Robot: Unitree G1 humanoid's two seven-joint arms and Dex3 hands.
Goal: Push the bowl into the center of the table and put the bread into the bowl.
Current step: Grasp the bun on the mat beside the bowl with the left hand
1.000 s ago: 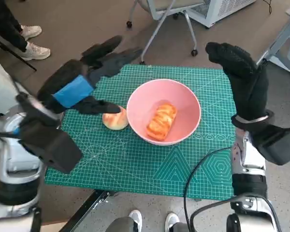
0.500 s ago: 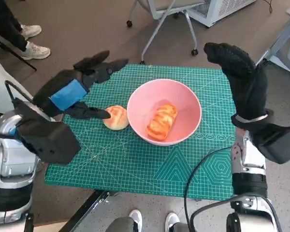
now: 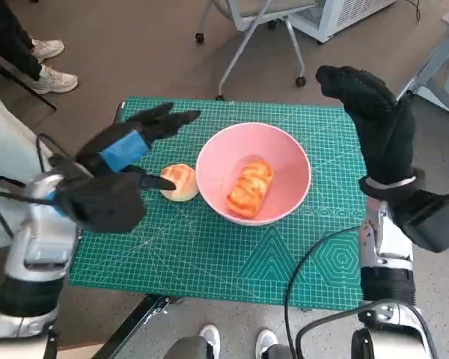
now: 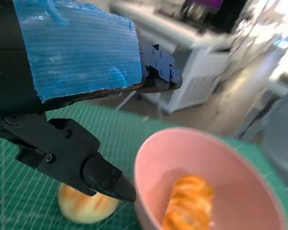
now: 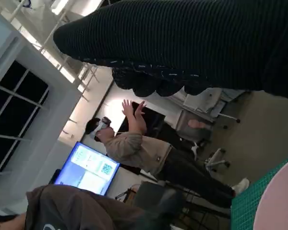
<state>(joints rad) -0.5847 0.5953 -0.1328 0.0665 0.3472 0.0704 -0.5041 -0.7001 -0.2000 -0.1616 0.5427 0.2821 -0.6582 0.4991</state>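
Showing black left hand (image 3: 127,149) wearing blue tape patch, screws dotting knuckle housing; right hand (image 3: 370,120) wearing black knitted glove; pale forearms trailing black cables.

head view steeply down, wrist views close, sharing pink bowl (image 3: 254,182)

A green cutting mat (image 3: 209,254) is covering the worktop, which is standing on a brown floor (image 3: 135,45). Beyond the mat's far edge a wheeled office chair (image 3: 247,22) is resting beside a white cabinet (image 3: 337,15). White sneakers (image 3: 49,71) are showing off its far-left corner. Elsewhere a monitor (image 5: 89,170) is glowing blue under dark windows (image 5: 19,96).
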